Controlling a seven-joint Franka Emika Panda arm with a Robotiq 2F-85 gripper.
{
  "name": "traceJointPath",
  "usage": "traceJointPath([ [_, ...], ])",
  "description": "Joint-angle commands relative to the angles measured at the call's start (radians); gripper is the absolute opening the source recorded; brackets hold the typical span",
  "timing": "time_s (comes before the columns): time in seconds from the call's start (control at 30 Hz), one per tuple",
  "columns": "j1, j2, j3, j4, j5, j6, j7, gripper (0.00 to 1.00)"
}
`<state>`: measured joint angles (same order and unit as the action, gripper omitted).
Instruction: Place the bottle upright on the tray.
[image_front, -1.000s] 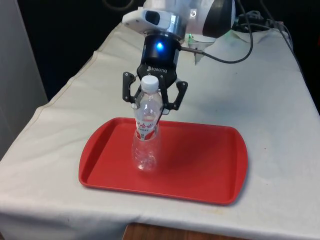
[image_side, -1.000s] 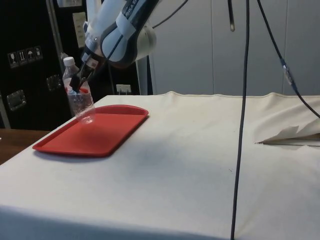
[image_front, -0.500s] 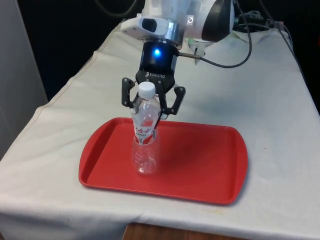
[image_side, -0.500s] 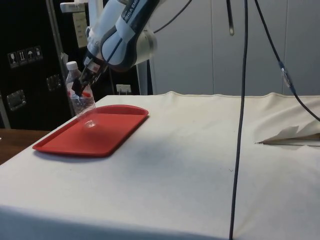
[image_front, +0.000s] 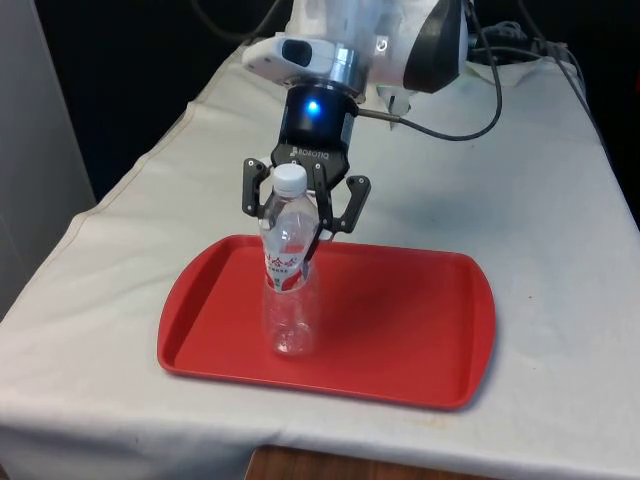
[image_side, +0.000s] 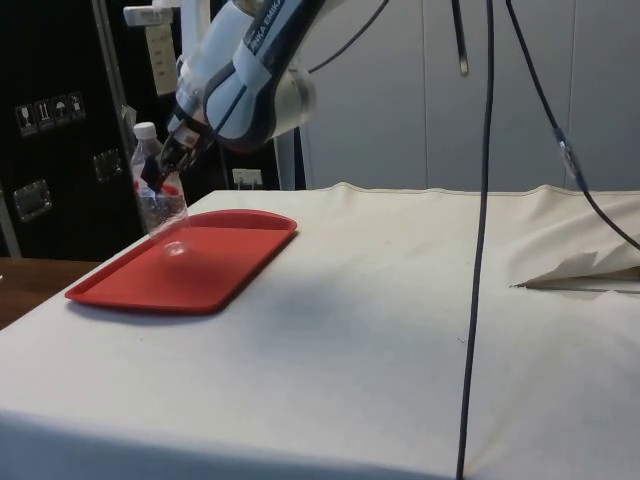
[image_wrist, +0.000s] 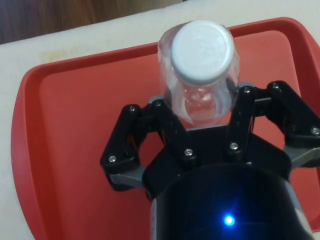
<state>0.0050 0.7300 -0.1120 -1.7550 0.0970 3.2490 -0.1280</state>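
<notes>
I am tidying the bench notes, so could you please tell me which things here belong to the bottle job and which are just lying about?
Part of the job:
- clear bottle with a white cap, standing on the tray
- red tray
- gripper, shut on the bottle

Just there:
- white cloth covering the table
- black cable hanging in the side view

Clear bottle (image_front: 287, 275) (white-capped) stands upright on red tray (image_front: 400, 330).

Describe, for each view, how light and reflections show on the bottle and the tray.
Front view: the clear bottle lets the red tray show through its lower half. Side view: a small highlight sits on the bottle's base, against the red tray. Wrist view: the white cap is bright and evenly lit, above the gripper.
</notes>
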Motion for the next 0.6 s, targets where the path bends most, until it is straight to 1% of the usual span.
traceJointPath([
  [0.0,-0.022,0.007,0.034,0.005,-0.002,0.021,-0.002,0.14],
  [0.13,-0.018,0.013,0.029,0.005,-0.003,0.032,0.01,0.14],
  [0.17,0.0,0.01,0.0,0.0,0.0,0.02,0.014,0.14],
  [0.2,-0.018,0.015,0.029,0.005,-0.002,0.035,0.012,0.14],
  [0.37,-0.013,0.018,0.022,0.004,-0.003,0.043,0.027,0.14],
  [0.4,-0.009,0.017,0.015,0.003,-0.003,0.04,0.027,0.14],
  [0.43,0.001,0.016,0.0,0.0,0.0,0.033,0.029,0.14],
  [0.47,-0.007,0.017,0.012,0.002,-0.002,0.039,0.027,0.14],
  [0.57,-0.003,0.016,0.006,0.002,-0.002,0.037,0.028,0.14],
])
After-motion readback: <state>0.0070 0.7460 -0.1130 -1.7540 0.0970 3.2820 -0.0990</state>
